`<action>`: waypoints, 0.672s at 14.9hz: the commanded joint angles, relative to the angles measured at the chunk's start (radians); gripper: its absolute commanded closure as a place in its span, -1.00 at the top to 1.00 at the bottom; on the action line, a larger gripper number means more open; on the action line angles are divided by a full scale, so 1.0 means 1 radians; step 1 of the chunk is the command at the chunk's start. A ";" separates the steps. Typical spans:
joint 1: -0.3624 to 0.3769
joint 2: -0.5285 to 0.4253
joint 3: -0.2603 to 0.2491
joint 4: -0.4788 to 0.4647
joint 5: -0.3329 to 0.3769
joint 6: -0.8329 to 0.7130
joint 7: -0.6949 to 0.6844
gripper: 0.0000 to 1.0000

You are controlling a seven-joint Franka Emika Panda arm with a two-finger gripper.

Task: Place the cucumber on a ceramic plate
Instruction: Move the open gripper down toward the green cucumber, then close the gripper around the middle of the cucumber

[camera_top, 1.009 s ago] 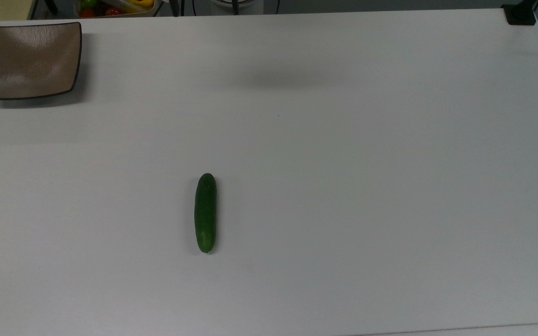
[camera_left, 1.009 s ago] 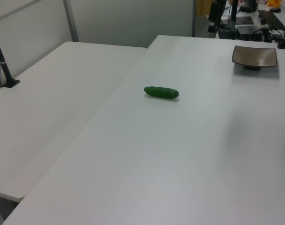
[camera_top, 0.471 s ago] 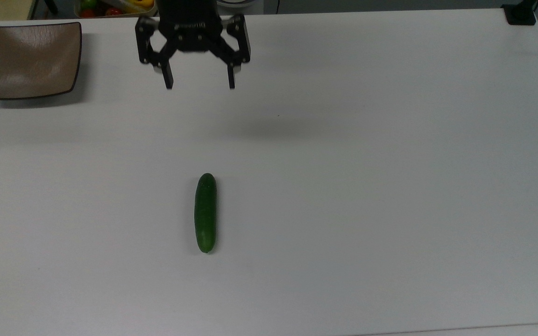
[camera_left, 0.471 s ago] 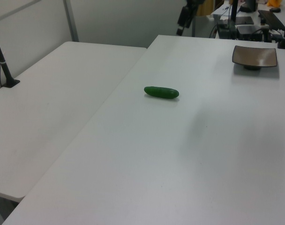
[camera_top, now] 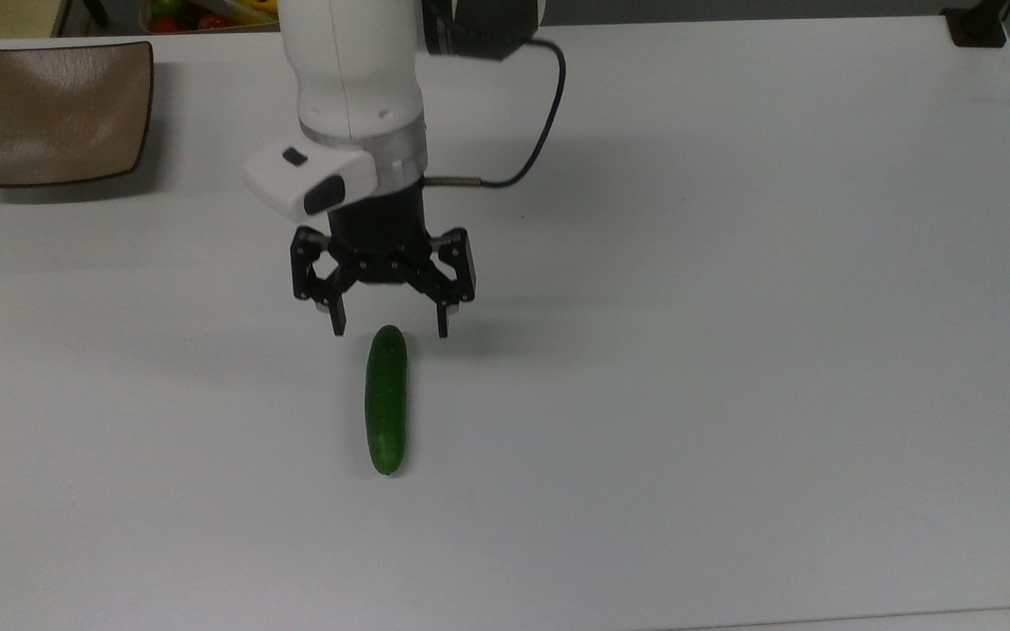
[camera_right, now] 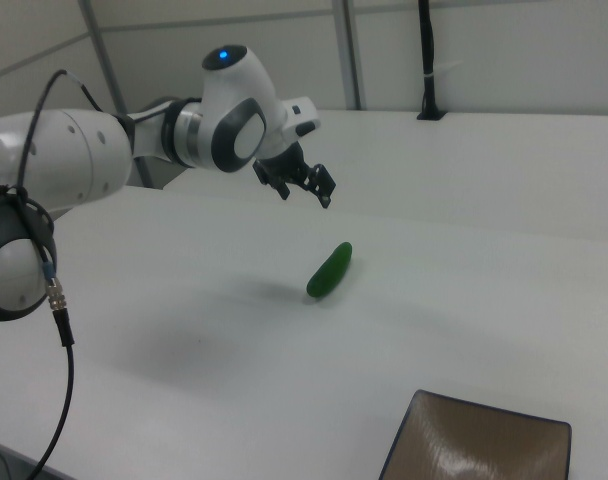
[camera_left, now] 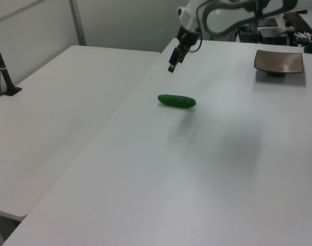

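White surface (camera_top: 733, 350) carried the cucumber (camera_top: 386, 400) mid-table, long axis running up-down in the top view; gripper (camera_top: 389, 331) hung released above its upper end, fingers straddling that axis; plate (camera_top: 56, 114) sat well apart at the top view's upper left.

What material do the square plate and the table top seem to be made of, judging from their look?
The ceramic plate looks like glazed ceramic, though the look alone cannot settle it: glossy taupe-brown, with soft light patches on its face and a thin dark rim. The table looks like matte white laminate or plastic: an even, pale surface without grain that takes only soft shadows. Which of the two cannot be told.
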 commanded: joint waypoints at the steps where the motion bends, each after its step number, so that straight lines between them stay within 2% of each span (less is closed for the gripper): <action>1: 0.017 0.068 -0.011 0.021 -0.015 0.064 0.030 1.00; 4: 0.022 0.131 -0.011 0.021 -0.036 0.122 0.030 1.00; 10: 0.023 0.196 -0.010 0.015 -0.072 0.161 0.030 1.00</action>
